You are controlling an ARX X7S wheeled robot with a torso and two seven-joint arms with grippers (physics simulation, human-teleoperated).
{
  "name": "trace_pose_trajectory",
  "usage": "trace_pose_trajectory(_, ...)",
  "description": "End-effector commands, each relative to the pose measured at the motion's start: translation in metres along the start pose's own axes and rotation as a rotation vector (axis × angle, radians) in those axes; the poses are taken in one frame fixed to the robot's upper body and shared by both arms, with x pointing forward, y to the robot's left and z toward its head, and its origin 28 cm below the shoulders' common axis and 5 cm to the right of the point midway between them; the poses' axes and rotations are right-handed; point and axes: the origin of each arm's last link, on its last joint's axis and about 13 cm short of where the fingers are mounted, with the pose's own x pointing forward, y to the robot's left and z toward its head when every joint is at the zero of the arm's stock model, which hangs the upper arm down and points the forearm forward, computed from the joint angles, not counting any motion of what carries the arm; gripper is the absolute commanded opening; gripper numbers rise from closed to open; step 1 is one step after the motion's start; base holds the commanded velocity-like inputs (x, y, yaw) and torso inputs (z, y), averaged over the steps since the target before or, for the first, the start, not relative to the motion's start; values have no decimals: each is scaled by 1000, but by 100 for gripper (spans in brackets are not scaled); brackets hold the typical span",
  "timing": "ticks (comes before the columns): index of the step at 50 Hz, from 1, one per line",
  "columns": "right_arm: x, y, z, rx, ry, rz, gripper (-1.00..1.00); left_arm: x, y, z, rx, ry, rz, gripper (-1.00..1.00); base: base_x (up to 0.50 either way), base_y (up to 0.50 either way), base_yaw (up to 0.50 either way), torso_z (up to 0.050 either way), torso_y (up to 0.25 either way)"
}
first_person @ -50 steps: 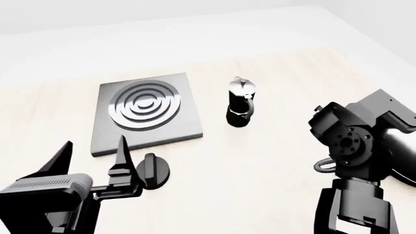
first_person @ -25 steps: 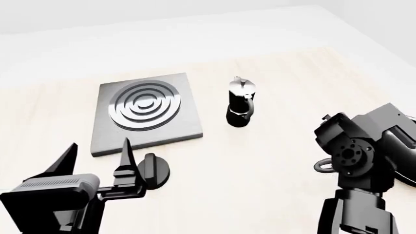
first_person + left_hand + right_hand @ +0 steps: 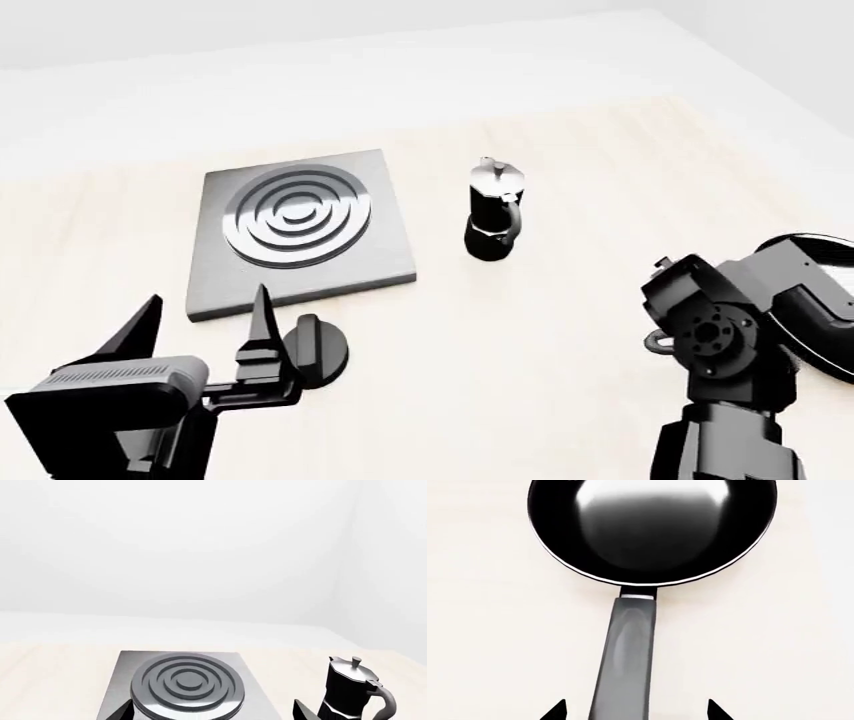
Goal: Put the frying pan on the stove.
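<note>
The frying pan (image 3: 650, 527) lies on the light wooden table, glossy black with a thin silver rim. Its long handle (image 3: 627, 655) runs back between the tips of my right gripper (image 3: 636, 712), which is open and stands apart from the handle on both sides. In the head view only the pan's edge (image 3: 825, 300) and the handle's loop (image 3: 657, 342) show behind my right arm (image 3: 727, 340). The stove (image 3: 300, 225) lies flat at the left; it also shows in the left wrist view (image 3: 187, 685). My left gripper (image 3: 198, 330) is open and empty, in front of the stove.
A black and silver moka pot (image 3: 494, 215) stands just right of the stove; it also shows in the left wrist view (image 3: 353, 690). A small black round knob (image 3: 318, 350) lies near my left gripper's right finger. Bare table lies between the moka pot and the pan.
My right arm has sunk lower over the pan's handle, so more of the pan shows at the right edge. My left gripper dropped slightly, then stayed still.
</note>
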Motion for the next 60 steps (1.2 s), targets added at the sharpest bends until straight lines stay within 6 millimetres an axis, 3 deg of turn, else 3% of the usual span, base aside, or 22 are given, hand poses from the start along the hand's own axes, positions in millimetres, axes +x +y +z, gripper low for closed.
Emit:
trace_pose_trajectory(1,3,3,-11,-9,24,14,100,2,2,3,-20,-36,0,100,0,0,0,0,0)
trace_pose_trajectory(28,6,9,-20,-26,38,53,100,1,2,3,-23,-36,-1,100,0,0,0,0,0)
trace_pose_trajectory(60,23,-1,-36,-37,67,64,100,2,2,3,-32,-33,-5,100,0,0,0,0,0)
